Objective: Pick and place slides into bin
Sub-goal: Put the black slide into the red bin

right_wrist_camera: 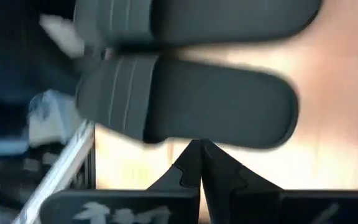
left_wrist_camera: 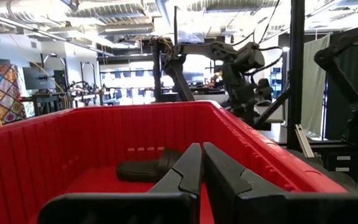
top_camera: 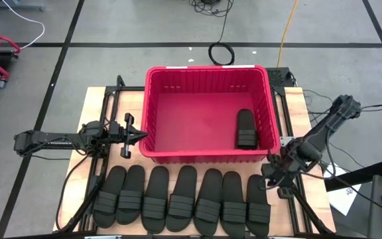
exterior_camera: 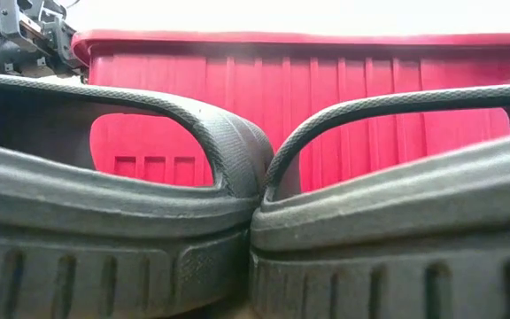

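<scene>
The right tool (top_camera: 272, 174), its two dark fingers pressed together and holding nothing, hangs over the right front part of the pale wooden worktop (top_camera: 91, 106), just beside the right end of a row of slides. In the right wrist view its closed fingertips (right_wrist_camera: 197, 163) point at the sole of the nearest matte black rubbery slide sandal (right_wrist_camera: 185, 102), with a second one (right_wrist_camera: 197, 18) lying just past it; whether the tips touch the sole cannot be told.

The left tool (top_camera: 141, 135) is also pinched nearly shut and empty. It sits at the left side of the worktop, its tip up over the left edge of the large rectangular red plastic bin (top_camera: 152, 113) with ribbed slatted walls and a thick rim. From the left wrist view its fingers (left_wrist_camera: 188, 171) look over the rim into the bin (left_wrist_camera: 55, 149).

One black slide (top_camera: 246, 128) lies flat on the bin floor, close to the right wall and toward the front; the left wrist view shows it (left_wrist_camera: 145, 168) resting there alone.

Seven more black slides lie side by side in a row (top_camera: 184, 200) along the front edge of the worktop, in front of the bin, each with a wide ribbed strap across it. In the low view two of them (exterior_camera: 113, 221) (exterior_camera: 397, 221) fill the foreground, touching at their sides, with the red bin wall (exterior_camera: 326, 97) behind.
</scene>
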Robot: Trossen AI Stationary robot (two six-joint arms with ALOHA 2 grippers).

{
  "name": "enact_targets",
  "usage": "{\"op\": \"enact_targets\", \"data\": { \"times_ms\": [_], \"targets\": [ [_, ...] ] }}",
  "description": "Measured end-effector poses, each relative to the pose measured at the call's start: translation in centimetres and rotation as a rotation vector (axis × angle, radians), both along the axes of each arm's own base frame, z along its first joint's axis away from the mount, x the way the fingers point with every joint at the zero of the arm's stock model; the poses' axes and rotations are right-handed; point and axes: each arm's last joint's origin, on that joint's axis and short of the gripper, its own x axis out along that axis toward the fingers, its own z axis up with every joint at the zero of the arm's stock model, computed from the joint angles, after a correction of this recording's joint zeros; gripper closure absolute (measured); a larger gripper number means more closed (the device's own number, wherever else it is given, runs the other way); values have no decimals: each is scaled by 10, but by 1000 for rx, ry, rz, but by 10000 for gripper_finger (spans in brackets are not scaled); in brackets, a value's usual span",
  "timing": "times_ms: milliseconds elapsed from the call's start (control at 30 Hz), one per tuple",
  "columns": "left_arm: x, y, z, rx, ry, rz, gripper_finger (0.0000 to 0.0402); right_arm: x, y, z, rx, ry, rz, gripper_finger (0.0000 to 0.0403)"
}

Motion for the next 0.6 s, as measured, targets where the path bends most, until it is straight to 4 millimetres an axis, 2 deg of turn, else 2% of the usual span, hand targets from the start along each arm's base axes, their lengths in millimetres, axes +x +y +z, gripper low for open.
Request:
{"op": "enact_targets", "data": {
  "times_ms": [167,333,600],
  "targets": [
    [0,0,0,2,1,1,380,8,15,-9,-44,-18,-18,403],
    [0,0,0,1,5,1,380,21,40,-14,146,-90,34,403],
    [0,0,-1,-5,13,-1,380,19,52,-59,329,1,-136,403]
  ]
}}
